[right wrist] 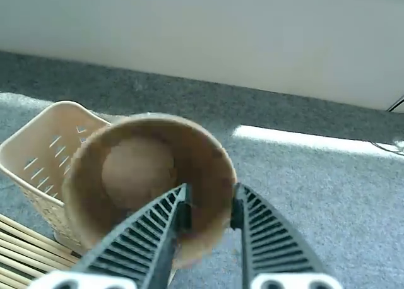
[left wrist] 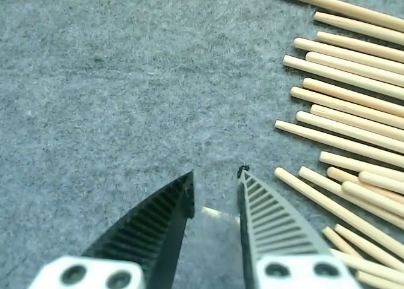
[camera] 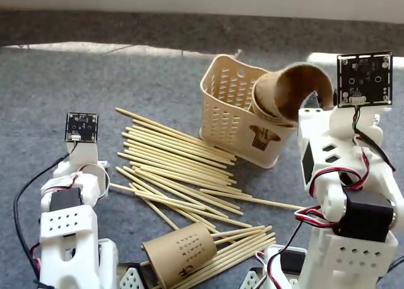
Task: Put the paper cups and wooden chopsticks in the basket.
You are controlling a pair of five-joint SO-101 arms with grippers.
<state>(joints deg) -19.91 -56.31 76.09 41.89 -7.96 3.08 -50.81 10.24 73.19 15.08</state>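
Your right claw [right wrist: 211,189] pinched the cup [right wrist: 136,166] by its rim, so you needed it square over the basket [right wrist: 31,153] before letting go.

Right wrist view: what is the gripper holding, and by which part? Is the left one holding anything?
The right gripper pinches a paper cup by its rim, one finger inside and one outside. The left gripper is open and holds nothing.
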